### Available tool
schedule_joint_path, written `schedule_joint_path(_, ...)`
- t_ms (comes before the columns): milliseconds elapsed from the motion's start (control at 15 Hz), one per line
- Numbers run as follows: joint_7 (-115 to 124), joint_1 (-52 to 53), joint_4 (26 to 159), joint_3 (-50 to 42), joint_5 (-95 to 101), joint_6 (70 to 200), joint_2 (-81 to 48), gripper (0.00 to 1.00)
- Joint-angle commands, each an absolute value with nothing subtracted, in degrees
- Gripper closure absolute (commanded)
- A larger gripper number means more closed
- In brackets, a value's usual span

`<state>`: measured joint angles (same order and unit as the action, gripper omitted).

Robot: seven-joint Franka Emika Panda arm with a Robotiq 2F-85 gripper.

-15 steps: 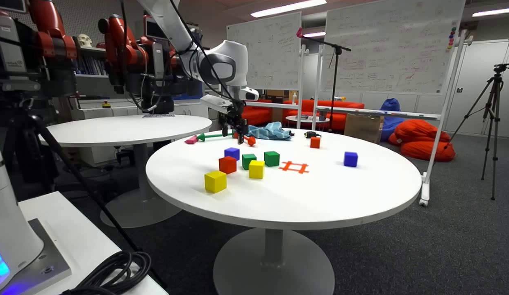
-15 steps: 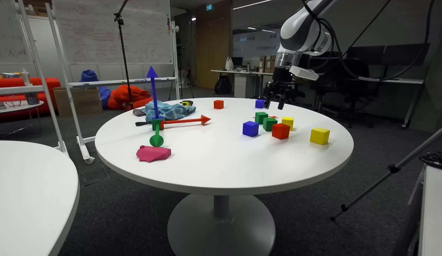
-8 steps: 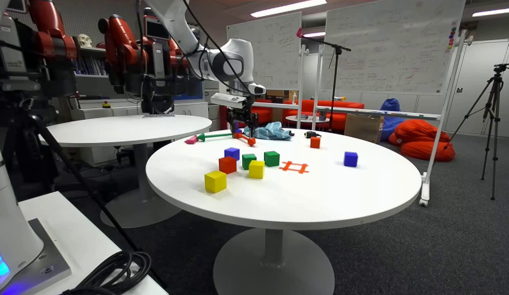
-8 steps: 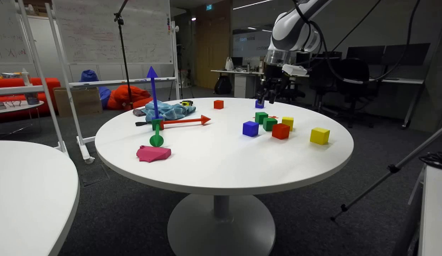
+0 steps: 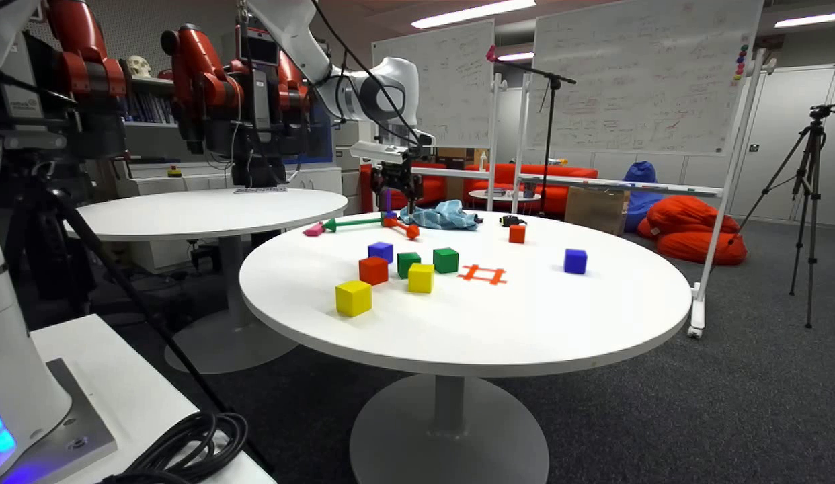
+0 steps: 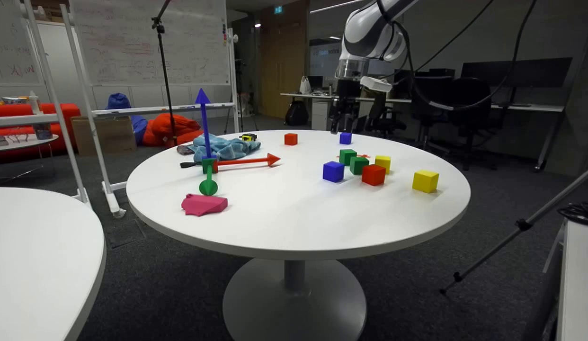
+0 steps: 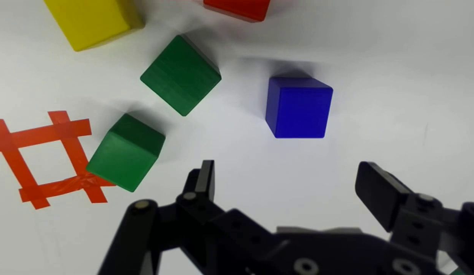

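My gripper (image 7: 286, 168) stands open above the white table, nothing between its fingers. In the wrist view a blue cube (image 7: 303, 112) lies on the table just beyond the gap, nearest the fingertips and not touching them. Left of it are a green cube (image 7: 181, 75) and another green cube (image 7: 124, 154). A yellow cube (image 7: 92, 21) and a red cube (image 7: 241, 7) are cut off by the top edge. Both exterior views show the gripper (image 5: 394, 202) (image 6: 341, 128) raised over the table, apart from the cubes.
Crossed red tape (image 7: 34, 138) marks the table beside the green cubes. Further off are another yellow cube (image 6: 425, 181), another red cube (image 5: 517, 233) and another blue cube (image 5: 575, 261). Upright blue arrow (image 6: 205, 128), pink piece (image 6: 204, 204) and blue cloth (image 6: 227, 148) occupy one side.
The open gripper has travelled rightward in one exterior picture and leftward in the other, and appears higher in both. The cubes have stayed put.
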<state>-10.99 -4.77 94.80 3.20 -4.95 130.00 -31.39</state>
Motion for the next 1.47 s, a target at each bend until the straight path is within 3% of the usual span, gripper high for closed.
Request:
schedule_joint_path(0, -11.95, -5.46, 88.53, 3.84, -7.1, 123.94, -35.08, 0.0)
schedule_joint_path(667, -10.03, -5.8, 78.06, 4.79, -13.26, 116.2, -45.12, 0.0)
schedule_joint_path(1400, -9.09, -6.47, 86.23, 4.62, -18.32, 122.76, -43.72, 0.0)
